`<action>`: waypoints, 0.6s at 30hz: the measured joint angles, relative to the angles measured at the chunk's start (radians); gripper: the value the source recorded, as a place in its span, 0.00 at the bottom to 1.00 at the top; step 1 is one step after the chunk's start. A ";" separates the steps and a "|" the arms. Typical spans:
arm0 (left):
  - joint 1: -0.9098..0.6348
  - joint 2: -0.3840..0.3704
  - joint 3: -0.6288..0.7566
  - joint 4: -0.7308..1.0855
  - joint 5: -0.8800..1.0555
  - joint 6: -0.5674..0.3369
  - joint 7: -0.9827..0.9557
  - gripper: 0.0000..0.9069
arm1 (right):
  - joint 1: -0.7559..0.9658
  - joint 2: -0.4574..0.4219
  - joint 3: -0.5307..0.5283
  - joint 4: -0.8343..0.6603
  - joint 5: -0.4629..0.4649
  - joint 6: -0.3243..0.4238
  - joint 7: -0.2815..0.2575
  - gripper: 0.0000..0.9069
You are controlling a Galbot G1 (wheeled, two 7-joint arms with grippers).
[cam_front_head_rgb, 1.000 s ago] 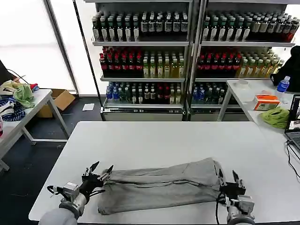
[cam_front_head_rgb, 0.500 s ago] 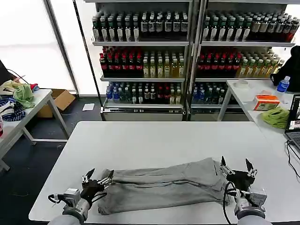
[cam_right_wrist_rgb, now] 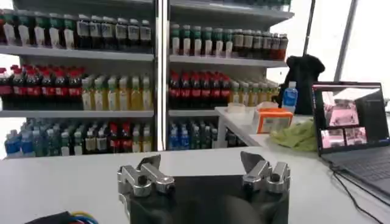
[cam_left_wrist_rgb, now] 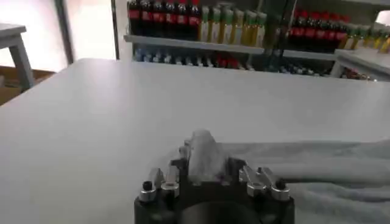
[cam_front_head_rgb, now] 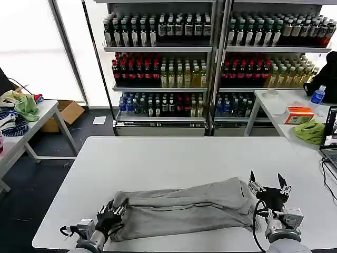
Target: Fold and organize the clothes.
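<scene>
White table [cam_front_head_rgb: 174, 158] carried everything; all places below are taken from it. Nothing else lay on the table beyond the garment.

One of the clothes, a light grey shirt [cam_front_head_rgb: 184, 208], lay along the table's near edge as a long, rumpled band, its length running across the robot's front. It looked folded lengthwise already, sides turned in, so a crosswise fold probably remained. No chest print or neck trim showed from this side.

Left gripper [cam_front_head_rgb: 111, 213] sat at the shirt's left end, near the table's near-left corner. Left wrist view had a bunched ridge of the grey cloth [cam_left_wrist_rgb: 204, 152] rising between the fingers [cam_left_wrist_rgb: 158, 182], which were clenched on it. Likely reason: pinching that end gave a handle to lift and carry it across toward the other end.

Right gripper [cam_front_head_rgb: 268, 187] stood just beside the shirt's right end, toward the table's near-right corner, fingers [cam_right_wrist_rgb: 143, 173] spread apart and holding nothing, tips pointing away from the robot. The cloth's right edge lay close to it but apart. Judged as waiting, or lining up to pin that end.
</scene>
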 measured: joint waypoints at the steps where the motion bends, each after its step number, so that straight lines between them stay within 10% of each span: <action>1: 0.002 0.000 0.000 0.002 0.003 0.000 0.003 0.03 | 0.002 -0.001 0.001 0.000 0.001 -0.002 -0.001 1.00; 18: 0.010 -0.001 -0.028 0.041 0.042 -0.048 0.072 0.00 | 0.033 -0.018 0.016 -0.003 0.029 -0.021 -0.003 1.00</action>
